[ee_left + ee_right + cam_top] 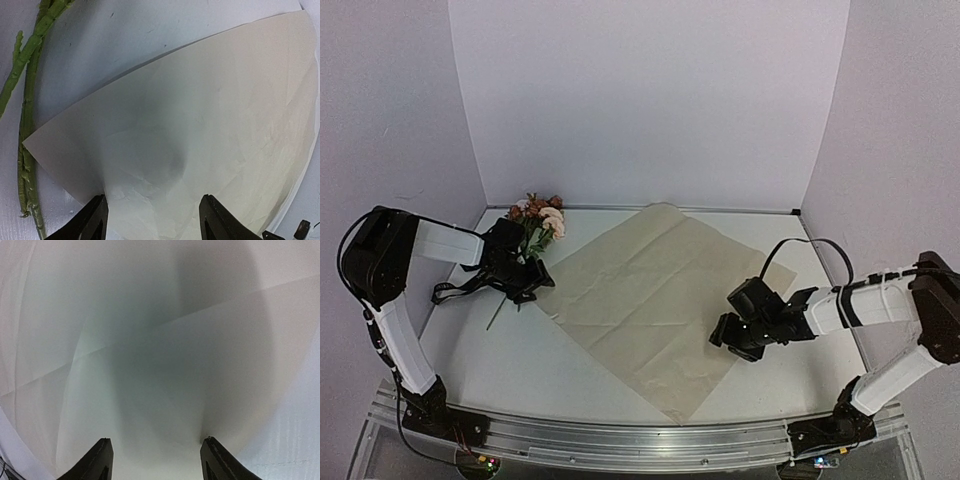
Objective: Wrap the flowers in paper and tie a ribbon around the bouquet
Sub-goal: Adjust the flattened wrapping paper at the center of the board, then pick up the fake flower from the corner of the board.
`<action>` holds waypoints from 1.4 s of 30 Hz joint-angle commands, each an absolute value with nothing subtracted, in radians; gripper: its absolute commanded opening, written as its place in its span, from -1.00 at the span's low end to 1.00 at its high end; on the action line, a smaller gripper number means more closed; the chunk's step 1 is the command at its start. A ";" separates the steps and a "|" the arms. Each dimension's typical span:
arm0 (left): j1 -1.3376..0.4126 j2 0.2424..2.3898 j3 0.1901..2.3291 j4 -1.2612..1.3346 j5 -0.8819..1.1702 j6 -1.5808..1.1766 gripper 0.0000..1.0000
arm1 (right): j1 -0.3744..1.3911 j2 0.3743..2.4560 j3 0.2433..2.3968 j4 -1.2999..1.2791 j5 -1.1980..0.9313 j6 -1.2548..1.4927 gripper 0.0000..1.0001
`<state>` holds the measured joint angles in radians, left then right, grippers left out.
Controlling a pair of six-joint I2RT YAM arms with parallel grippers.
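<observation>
In the middle of the overhead view, the paper (650, 300) lies flat on the counter (500, 350), turned like a diamond with one corner toward each edge of the frame. It is a large tan sheet, crossed by soft fold lines and not yet lifted or folded. At the upper left, off the sheet, lie the flowers (538, 218). Their cream, pink and rust blooms point to the back wall. The thin green stems (25, 165) run down on bare counter just beside the paper's left corner.

The left hand (527, 285) hangs over that left corner, its fingers well apart with nothing between them. The right hand (722, 335) hovers above the sheet's right part, also wide and holding nothing.

The wrap looks not yet begun, so the step in hand is probably getting the bunch onto the sheet. To do it well, the left hand should take the stems together low down, never the blooms. It should lay them along a diagonal with the heads just past an edge. Meanwhile the right hand could press the paper so it does not slide.
</observation>
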<state>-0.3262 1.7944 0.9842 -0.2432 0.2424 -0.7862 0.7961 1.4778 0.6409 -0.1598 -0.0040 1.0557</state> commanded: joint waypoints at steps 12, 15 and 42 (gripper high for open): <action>-0.305 1.720 0.868 -0.323 0.196 -0.780 0.31 | 0.927 1.522 0.622 -0.084 0.008 1.190 0.15; -0.305 1.706 0.876 -0.323 0.201 -0.781 0.31 | 0.938 1.512 0.627 -0.083 0.008 1.201 0.15; -0.246 1.959 1.488 -0.645 -0.076 -0.447 0.15 | 0.795 1.549 0.877 -0.159 0.005 0.894 0.59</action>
